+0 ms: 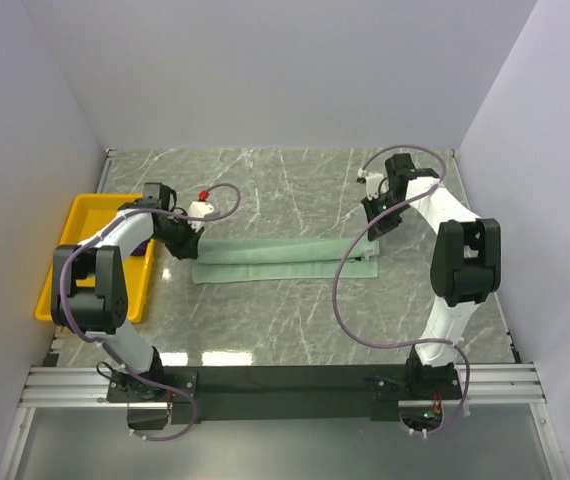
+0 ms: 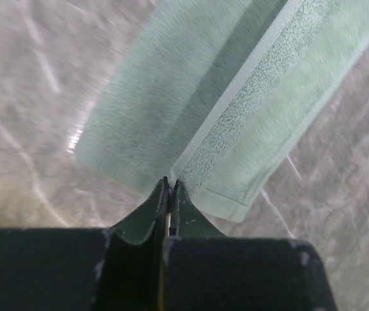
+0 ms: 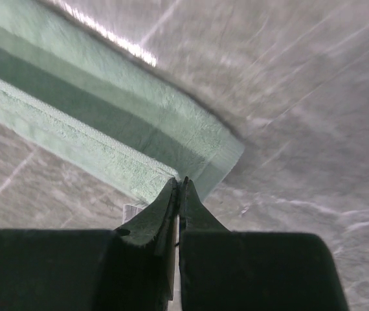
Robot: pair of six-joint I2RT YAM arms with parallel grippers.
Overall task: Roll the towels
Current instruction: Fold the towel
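Though near mint towel (image 1: pixel 275 262), tray (image 1: pixel 87 222) apart.

The table (image 1: pixel 295 320) is viewed from high above its near edge. Each wrist camera is pointed down, close, at one end of the mint towel (image 1: pixel 285 262), shared by all three.

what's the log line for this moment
mint towel: folded lengthwise, unrolled | left gripper: shut on its left end | right gripper: shut on its right end
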